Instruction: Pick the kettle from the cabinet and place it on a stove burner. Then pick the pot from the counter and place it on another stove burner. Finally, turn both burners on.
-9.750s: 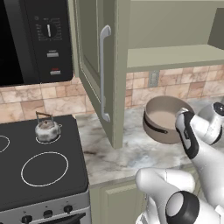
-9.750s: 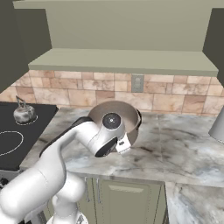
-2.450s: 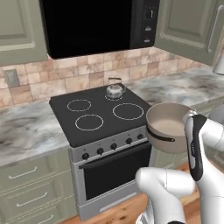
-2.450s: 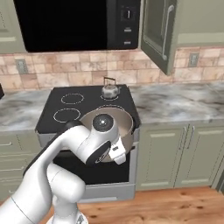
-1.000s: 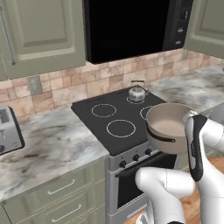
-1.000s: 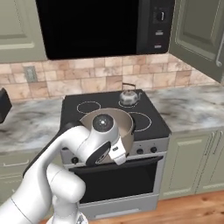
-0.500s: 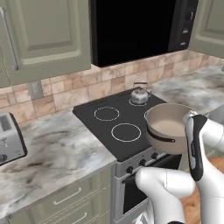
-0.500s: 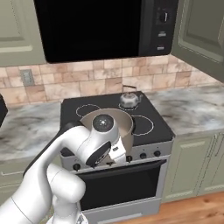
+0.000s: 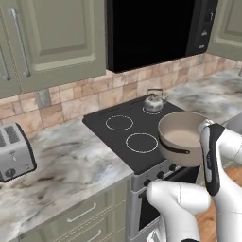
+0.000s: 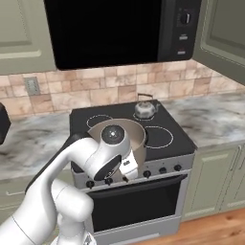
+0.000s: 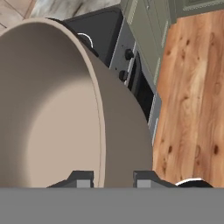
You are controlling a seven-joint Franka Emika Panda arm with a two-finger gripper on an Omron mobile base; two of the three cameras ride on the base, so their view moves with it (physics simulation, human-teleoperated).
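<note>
The taupe-brown pot (image 9: 183, 140) hangs in the air over the front right part of the black cooktop (image 9: 106, 133). My gripper (image 11: 111, 179) is shut on the pot (image 11: 52, 109), one finger inside its wall and one outside. In the right base view my wrist covers most of the pot (image 10: 140, 133). The small silver kettle (image 9: 153, 100) stands upright on the back right burner, kettle (image 10: 144, 109). Two white-ringed burners (image 9: 141, 142) lie bare on the left side of the cooktop, the back one at burner (image 9: 119, 122).
A black microwave (image 9: 151, 28) hangs above the stove between olive-green wall cabinets (image 9: 52, 38). A toaster (image 9: 14, 153) stands on the marbled counter (image 9: 61, 165) at the left. Stove knobs (image 11: 128, 54) and wooden floor (image 11: 192, 87) lie below the pot.
Both base views have shifted a little as the base moved; the stove now sits slightly further right in them. The pot stays in my grip, unmoved relative to the arm.
</note>
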